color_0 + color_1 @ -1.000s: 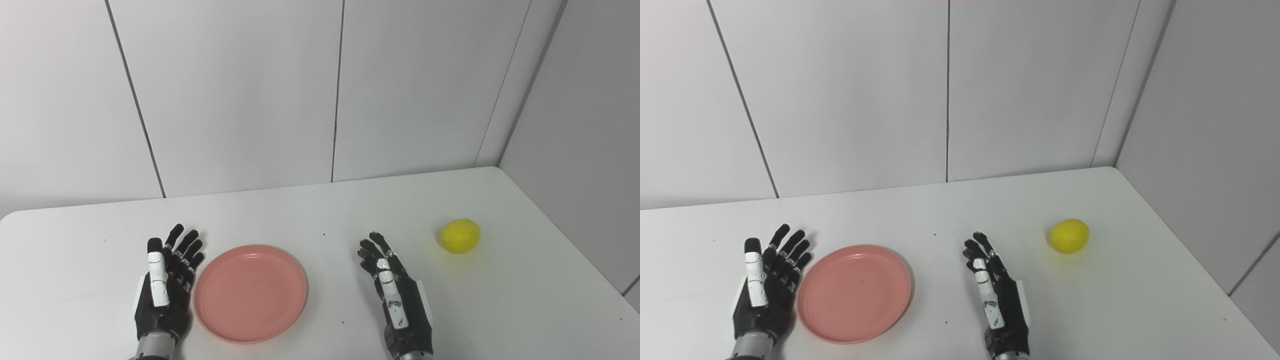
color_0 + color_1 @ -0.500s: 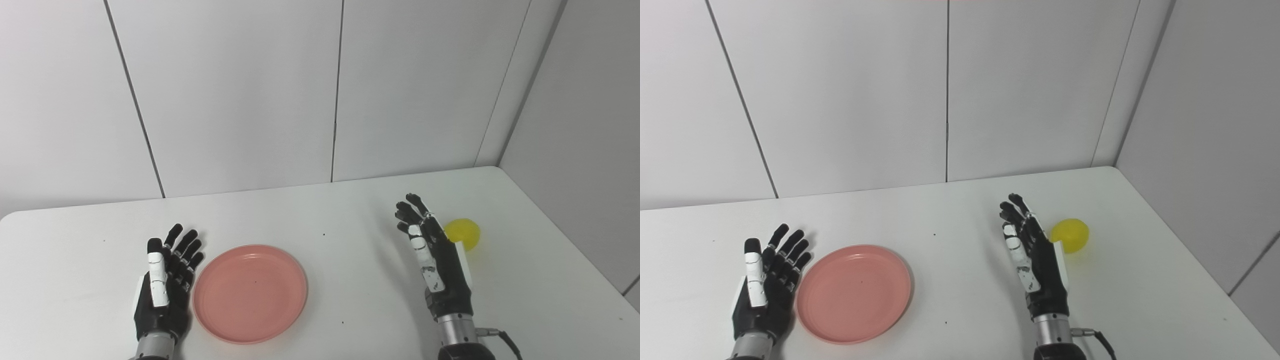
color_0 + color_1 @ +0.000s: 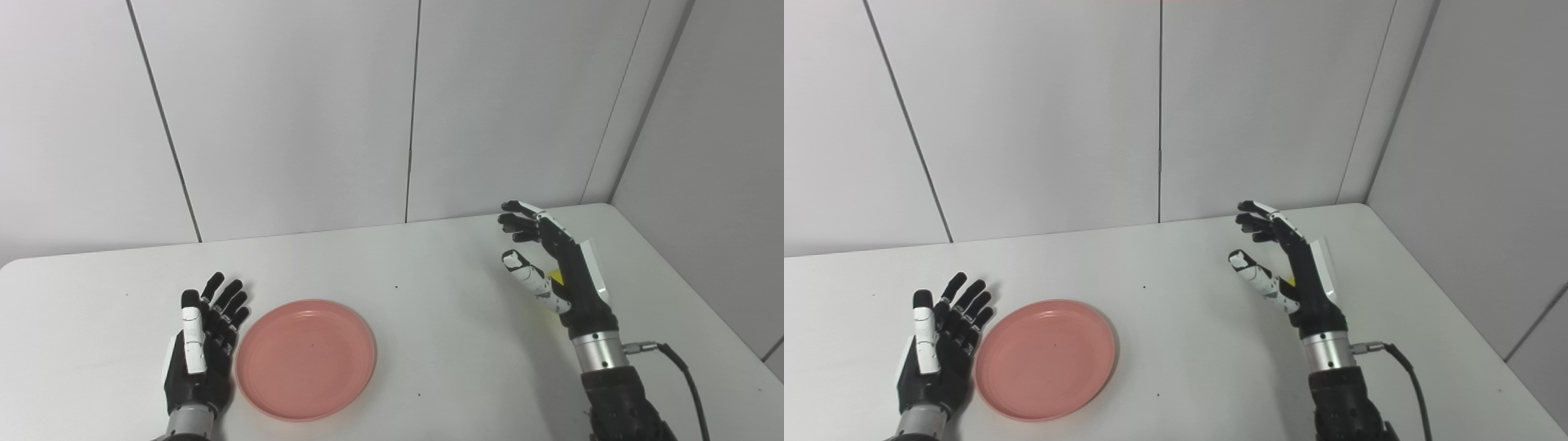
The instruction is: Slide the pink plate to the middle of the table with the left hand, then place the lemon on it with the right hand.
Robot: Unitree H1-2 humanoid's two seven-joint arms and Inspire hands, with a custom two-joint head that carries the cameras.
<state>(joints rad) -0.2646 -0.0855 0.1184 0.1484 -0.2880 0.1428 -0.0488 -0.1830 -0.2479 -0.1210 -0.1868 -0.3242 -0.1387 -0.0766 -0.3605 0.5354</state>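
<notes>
The pink plate (image 3: 305, 358) lies flat on the white table (image 3: 429, 343), left of its middle. My left hand (image 3: 202, 346) rests open on the table just left of the plate's rim, fingers spread. My right hand (image 3: 554, 266) is raised at the right side, open, with thumb and fingers apart. It stands in front of the yellow lemon (image 3: 557, 277), so only a small yellow sliver shows by the palm. The same sliver of the lemon shows in the right eye view (image 3: 1290, 281). I cannot tell whether the hand touches the lemon.
White wall panels (image 3: 367, 110) stand behind the table, and a wall (image 3: 710, 153) runs close along its right edge. A black cable (image 3: 680, 373) trails from my right wrist.
My right hand has risen and moved farther right and back, turning to face left, and now covers almost all of the lemon. The left hand and the plate have not moved.
</notes>
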